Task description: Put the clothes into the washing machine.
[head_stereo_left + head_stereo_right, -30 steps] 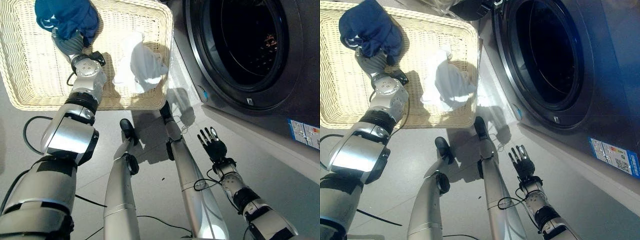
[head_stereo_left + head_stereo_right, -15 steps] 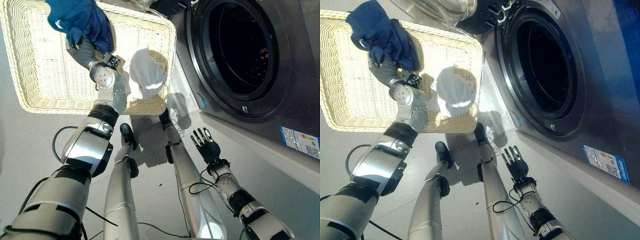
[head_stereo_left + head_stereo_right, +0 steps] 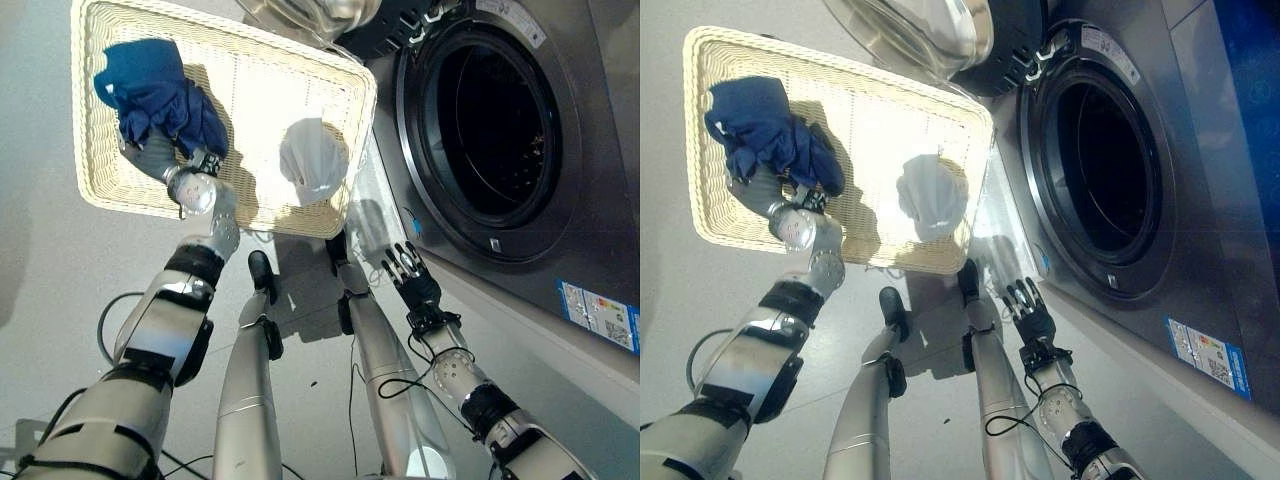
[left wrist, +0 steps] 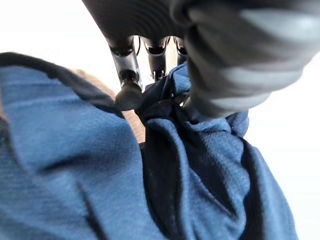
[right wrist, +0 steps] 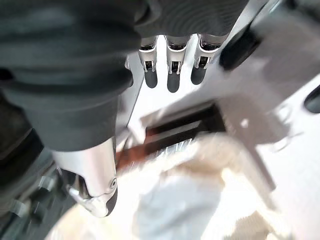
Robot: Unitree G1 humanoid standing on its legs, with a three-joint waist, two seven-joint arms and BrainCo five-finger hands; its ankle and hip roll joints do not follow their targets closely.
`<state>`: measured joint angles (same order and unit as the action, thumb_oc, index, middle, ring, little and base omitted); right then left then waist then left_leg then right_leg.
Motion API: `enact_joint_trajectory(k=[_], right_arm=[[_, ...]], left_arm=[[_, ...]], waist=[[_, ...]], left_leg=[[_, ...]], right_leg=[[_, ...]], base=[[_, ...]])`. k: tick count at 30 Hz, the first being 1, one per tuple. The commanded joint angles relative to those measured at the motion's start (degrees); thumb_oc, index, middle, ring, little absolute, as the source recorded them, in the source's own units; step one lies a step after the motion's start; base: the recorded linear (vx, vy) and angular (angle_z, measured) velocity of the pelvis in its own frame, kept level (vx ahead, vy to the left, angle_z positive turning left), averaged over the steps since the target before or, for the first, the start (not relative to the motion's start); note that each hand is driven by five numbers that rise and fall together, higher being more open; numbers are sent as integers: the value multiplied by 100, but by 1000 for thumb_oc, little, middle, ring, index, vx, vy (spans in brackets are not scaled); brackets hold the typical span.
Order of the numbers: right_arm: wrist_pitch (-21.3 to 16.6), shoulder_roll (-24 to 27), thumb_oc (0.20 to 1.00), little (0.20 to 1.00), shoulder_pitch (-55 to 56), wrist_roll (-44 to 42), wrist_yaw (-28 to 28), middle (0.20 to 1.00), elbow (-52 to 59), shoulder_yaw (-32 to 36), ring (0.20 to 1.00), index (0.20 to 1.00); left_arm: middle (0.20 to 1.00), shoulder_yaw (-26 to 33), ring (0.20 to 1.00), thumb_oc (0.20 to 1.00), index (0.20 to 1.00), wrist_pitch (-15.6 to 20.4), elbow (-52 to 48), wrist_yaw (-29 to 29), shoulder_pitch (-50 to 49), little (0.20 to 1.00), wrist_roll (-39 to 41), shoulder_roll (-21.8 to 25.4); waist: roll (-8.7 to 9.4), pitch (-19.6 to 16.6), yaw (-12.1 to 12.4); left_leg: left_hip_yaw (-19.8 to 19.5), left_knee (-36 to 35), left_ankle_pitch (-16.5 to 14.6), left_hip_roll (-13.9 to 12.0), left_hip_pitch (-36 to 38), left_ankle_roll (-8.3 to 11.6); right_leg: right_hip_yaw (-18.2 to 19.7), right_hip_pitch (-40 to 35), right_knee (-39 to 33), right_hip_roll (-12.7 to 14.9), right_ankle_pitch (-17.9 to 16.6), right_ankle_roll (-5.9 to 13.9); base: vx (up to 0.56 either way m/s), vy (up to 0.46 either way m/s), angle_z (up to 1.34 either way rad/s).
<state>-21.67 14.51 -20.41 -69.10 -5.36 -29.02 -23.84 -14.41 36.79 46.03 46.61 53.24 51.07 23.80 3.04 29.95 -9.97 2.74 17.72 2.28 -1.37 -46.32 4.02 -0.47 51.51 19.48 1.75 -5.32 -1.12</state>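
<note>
A cream wicker basket [image 3: 100,180] is seen on the grey floor [image 3: 40,280], left of the washing machine [image 3: 590,150]. At the basket's left end a dark blue garment [image 3: 155,95] is bunched, its long axis running roughly from the basket's far left corner toward the near middle, with the narrower gathered end pointing toward the robot. That gathered end is clamped by the left hand [image 3: 150,155], whose fingers [image 4: 129,92] and thumb are curled into the blue folds in the left wrist view. Further right in the same basket, a white garment [image 3: 314,162] is heaped near the right rim, well apart from the blue one. The right hand [image 3: 412,285] is held above the floor just before the machine's front, fingers straight and spread, holding nothing. At the right, the round drum opening [image 3: 495,110] stands open and dark.
</note>
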Motion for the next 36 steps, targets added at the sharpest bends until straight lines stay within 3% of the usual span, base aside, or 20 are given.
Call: enact_joint_trajectory(k=[1,5,7,8,10,11,15,18,22,25,29,32,36], right_arm=[[-417,54,1000,1000,381,1026,299,1000,861,107,1000,1000],[-470,95,1000,1000,334,2121,804,1000,1399,154,1000,1000],[-483,167,1000,1000,237,2896,1054,1000,1651,171,1000,1000],[-327,303,1000,1000,10,3565,1188,1000,1833,187,1000,1000],[-286,323,1000,1000,-24,3705,1181,1000,1846,188,1000,1000],[-126,648,1000,1000,-455,4556,1298,1000,1882,177,1000,1000],[344,1118,1000,1000,-1166,5505,1422,1000,1833,7,1000,1000],[600,1396,1000,1000,-1631,5396,1237,1000,1778,-116,1000,1000],[915,1496,1000,1000,-2114,5386,1176,1000,1690,-365,1000,1000],[1083,1562,1000,1000,-2307,5545,1205,1000,1704,-548,1000,1000],[1269,1622,1000,1000,-2447,5645,1120,1000,1705,-721,1000,1000],[1823,1732,1000,1000,-2658,5527,436,1000,1690,-1177,1000,1000],[2146,1849,1000,1000,-2718,5166,-103,1000,1698,-1446,1000,1000]], left_arm=[[200,383,200,200,200,203,-652,-507,-316,200,-994,387],[200,422,200,200,200,150,-1204,-775,-919,200,-1783,312],[200,372,200,200,200,176,-1535,-1199,-1319,200,-2294,238],[200,319,200,200,200,108,-1922,-1787,-1602,200,-2555,213],[200,313,200,200,200,92,-1969,-1920,-1628,200,-2521,220],[200,242,200,200,200,-11,-2417,-2955,-1860,200,-1990,271],[200,122,200,200,200,-316,-2954,-4610,-2078,200,-895,237],[200,-33,200,200,200,-693,-3327,-5585,-2139,200,-309,281],[200,-352,200,200,200,-1268,-3697,-6400,-1968,200,293,355],[200,-580,200,200,200,-1714,-4037,-6773,-1878,200,496,420],[200,-753,200,200,200,-2019,-4250,-7001,-1802,200,758,475],[200,-1011,200,200,200,-2160,-4344,-6954,-1664,200,745,529],[200,-1154,200,200,200,-2289,-4394,-7031,-1591,200,845,609]], waist=[[-120,-16,190],[-200,-16,363],[-262,-16,481],[-320,-16,580],[-327,-16,591],[-381,-16,706],[-432,-16,819],[-467,-16,879],[-558,-16,941],[-615,-16,947],[-659,-16,951],[-674,-16,949],[-666,-16,960]], left_leg=[[161,-108,-5,296,156,-108],[116,-357,84,314,304,-101],[86,-540,150,344,416,-102],[69,-684,206,379,509,-102],[68,-702,212,384,520,-102],[71,-816,253,433,588,-102],[75,-935,259,508,732,-105],[134,-1084,288,536,860,-112],[125,-1198,330,572,967,-142],[146,-1271,340,589,1044,-167],[183,-1338,361,596,1095,-185],[215,-1416,376,600,1167,-208],[222,-1439,389,602,1190,-221]], right_leg=[[-280,-483,-249,-278,512,151],[-391,-655,-393,-228,488,189],[-472,-778,-515,-192,449,219],[-565,-881,-646,-151,383,252],[-576,-894,-665,-147,374,257],[-670,-996,-854,-88,268,304],[-754,-1156,-1179,-1,66,389],[-826,-1264,-1414,55,-98,454],[-837,-1324,-1416,102,-122,484],[-842,-1351,-1446,135,-161,507],[-832,-1377,-1478,161,-187,517],[-819,-1424,-1517,179,-194,530],[-821,-1447,-1533,191,-195,530]], base=[[-55,-12,6],[-48,2,13],[-75,32,18],[-52,31,10],[-57,32,10],[-75,43,16],[-53,39,13],[-39,32,8],[-45,31,6],[-25,40,5],[-22,36,0],[-10,12,0],[0,0,0]])
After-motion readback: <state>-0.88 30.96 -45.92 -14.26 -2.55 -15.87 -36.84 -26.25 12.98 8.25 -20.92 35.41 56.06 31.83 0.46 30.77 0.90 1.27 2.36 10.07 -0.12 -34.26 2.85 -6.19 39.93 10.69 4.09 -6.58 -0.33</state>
